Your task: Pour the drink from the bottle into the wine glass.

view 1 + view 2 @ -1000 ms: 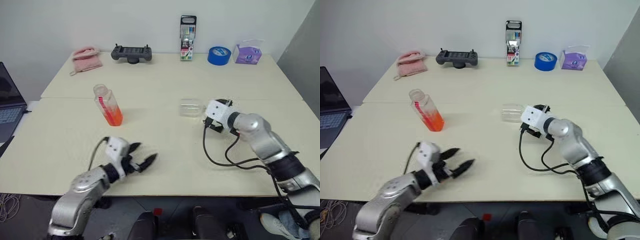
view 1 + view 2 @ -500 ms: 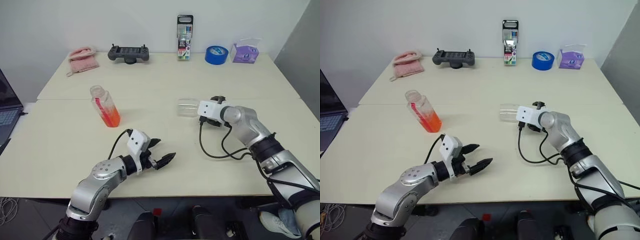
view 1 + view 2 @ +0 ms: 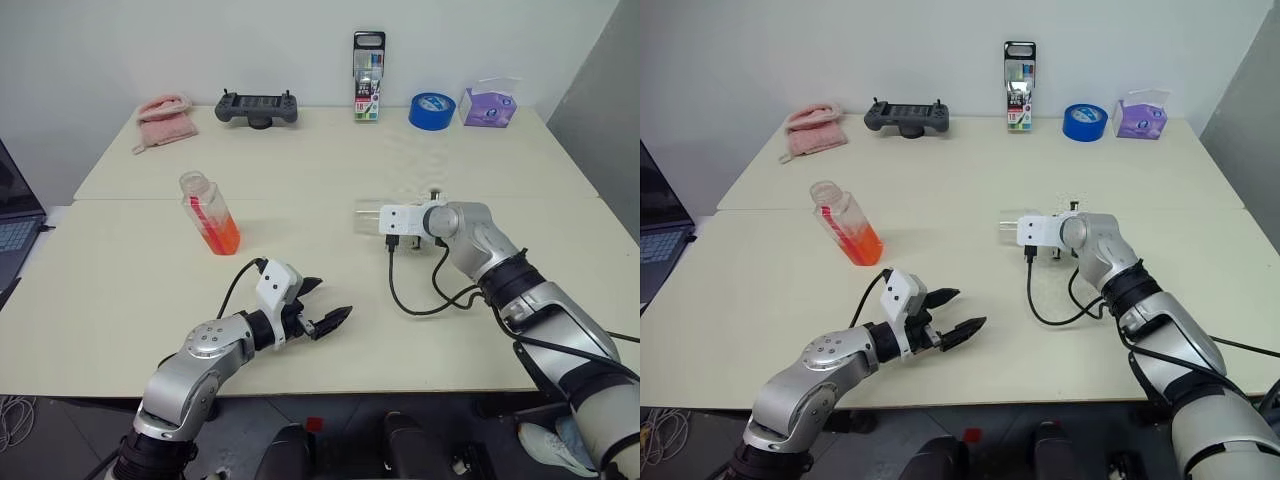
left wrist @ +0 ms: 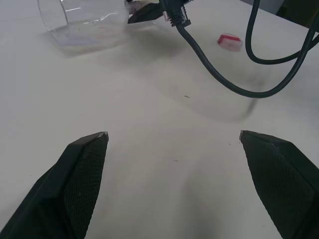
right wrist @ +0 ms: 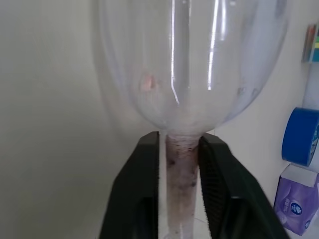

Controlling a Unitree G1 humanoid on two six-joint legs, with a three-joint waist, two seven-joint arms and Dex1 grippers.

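Note:
The wine glass (image 3: 367, 213) lies on its side near the middle of the table, bowl toward the left. My right gripper (image 3: 384, 216) is shut on its thin stem (image 5: 180, 164), and the rounded bowl (image 5: 192, 59) sits just past the fingers (image 5: 142, 184). The bottle (image 3: 211, 213) stands uncapped at the left of the table, the orange-red drink (image 3: 225, 238) filling its lower part. My left gripper (image 3: 332, 298) is open with nothing in it, just above the table's front part, well short of the bottle and the glass (image 4: 84, 20).
Along the back edge are a pink cloth (image 3: 160, 112), a black controller (image 3: 258, 105), a marker pack (image 3: 367, 62), blue tape (image 3: 432, 110) and a purple tissue box (image 3: 490, 105). A laptop (image 3: 15, 215) is at the left. A black cable (image 3: 420, 295) loops under the right wrist. A small red-and-white cap (image 4: 229, 41) lies on the table.
My right gripper has moved in toward the lying wine glass, rolled, and shut on its stem. The left gripper has shifted a little to the right and stays open. The camera view has shifted.

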